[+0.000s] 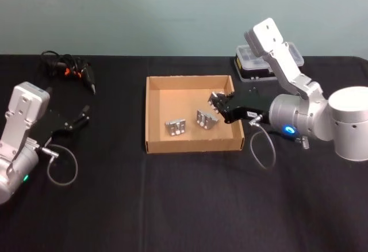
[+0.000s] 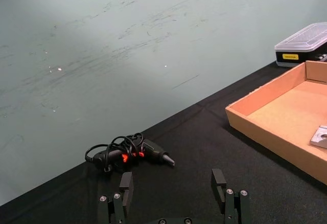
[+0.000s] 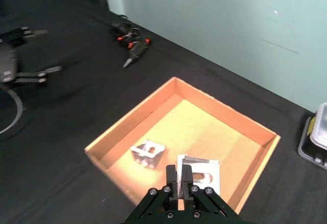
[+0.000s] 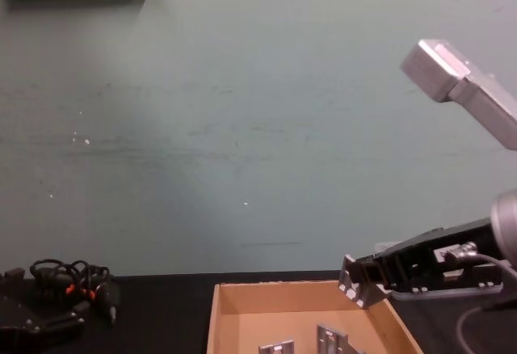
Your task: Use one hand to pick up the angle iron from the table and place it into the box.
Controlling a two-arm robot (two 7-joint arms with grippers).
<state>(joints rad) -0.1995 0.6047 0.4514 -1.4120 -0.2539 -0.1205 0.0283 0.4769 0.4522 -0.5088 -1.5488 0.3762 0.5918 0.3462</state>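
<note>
Box (image 1: pixel 150 114) sits mid-surface (image 1: pixel 172 206), nearer the far edge. Two angle irons (image 1: pixel 176 126) lie inside it, toward its near side. Plastic case (image 1: pixel 253 68) behind the box's right far corner. Corded tool (image 1: pixel 72 71) at far left. My left tool (image 1: pixel 80 118) rests at the left edge.

The left gripper (image 2: pixel 174 189) (fingers spread apart) hovers above the table (image 2: pixel 199 142), near a corded tool (image 2: pixel 130 154) and the box (image 2: pixel 276 112).
</note>
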